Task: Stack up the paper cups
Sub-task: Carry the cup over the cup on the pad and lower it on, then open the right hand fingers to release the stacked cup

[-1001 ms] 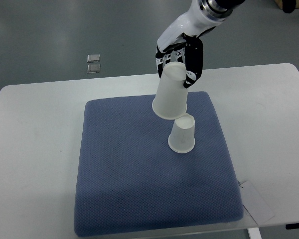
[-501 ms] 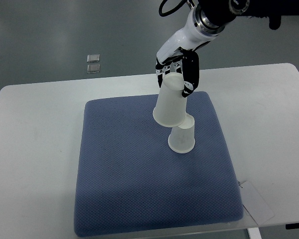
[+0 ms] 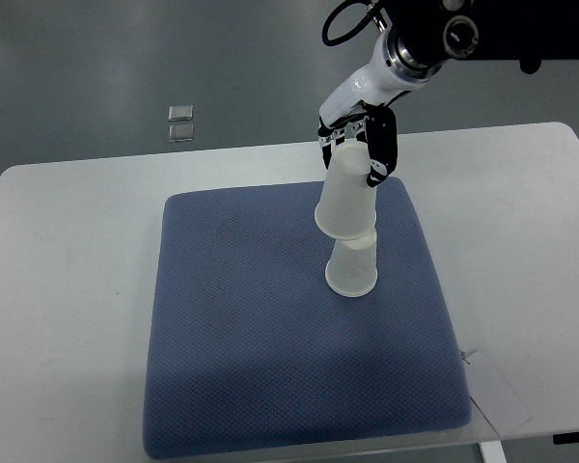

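Note:
A white paper cup [image 3: 352, 272] stands upside down on the blue mat [image 3: 251, 328], right of the mat's middle. Directly above it, a second white cup [image 3: 346, 198] is held upside down and slightly tilted, its wide rim covering the top of the standing cup. My right hand [image 3: 359, 147] reaches in from the upper right and is shut on this upper cup near its base, with dark fingers [image 3: 381, 154] down its right side. No left arm shows.
The mat lies on a white table [image 3: 68, 251]. A white paper tag [image 3: 497, 391] sits by the mat's front right corner. Two small square objects [image 3: 181, 123] lie on the grey floor beyond the table's far edge.
My right hand has carried the held cup to the right and down. Its rim, which hung to the upper left of the standing cup, now sits over that cup's top.

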Robot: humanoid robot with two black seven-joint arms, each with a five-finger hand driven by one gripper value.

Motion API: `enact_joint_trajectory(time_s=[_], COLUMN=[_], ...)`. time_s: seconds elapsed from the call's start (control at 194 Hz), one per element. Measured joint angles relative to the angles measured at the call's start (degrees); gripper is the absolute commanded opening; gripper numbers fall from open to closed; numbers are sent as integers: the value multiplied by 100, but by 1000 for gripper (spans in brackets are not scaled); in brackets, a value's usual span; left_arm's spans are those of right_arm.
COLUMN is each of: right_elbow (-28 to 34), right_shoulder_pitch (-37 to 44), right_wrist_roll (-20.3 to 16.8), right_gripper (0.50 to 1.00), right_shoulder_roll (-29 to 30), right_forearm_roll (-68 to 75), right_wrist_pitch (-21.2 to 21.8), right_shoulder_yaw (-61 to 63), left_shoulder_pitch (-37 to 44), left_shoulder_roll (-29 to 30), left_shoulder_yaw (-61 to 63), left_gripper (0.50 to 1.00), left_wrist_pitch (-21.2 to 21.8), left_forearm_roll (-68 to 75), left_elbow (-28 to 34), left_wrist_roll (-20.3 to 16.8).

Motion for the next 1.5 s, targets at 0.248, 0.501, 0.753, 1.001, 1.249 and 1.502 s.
enact_joint_trajectory(time_s=[0.248, 0.501, 0.753, 1.001, 1.249, 1.502], right_elbow=[-14, -14, -15, -15, -14, -15], right_shoulder_pitch=[-84, -120, -184, -238, -275, -277], right_wrist_roll=[0, 0, 0, 0, 0, 0], right_gripper=[650, 660, 668, 703, 717, 774], right_shoulder_roll=[7, 7, 0, 3, 3, 3], right_forearm_roll=[-5, -8, -6, -6, -6, -6], right_wrist_pitch=[2, 0, -17, -70, -85, -96], right_shoulder_yaw=[-4, -4, -34, -39, -39, -42], left_shoulder_pitch=[-2, -1, -1, -1, -1, -1], left_shoulder_roll=[0, 0, 0, 0, 0, 0], left_shoulder_yaw=[0, 0, 0, 0, 0, 0], left_gripper=[1000, 1000, 1000, 1000, 1000, 1000], left_wrist_pitch=[0, 0, 0, 0, 0, 0], left_forearm_roll=[0, 0, 0, 0, 0, 0], left_elbow=[0, 0, 0, 0, 0, 0], left_wrist_roll=[2, 2, 1, 0, 0, 0])
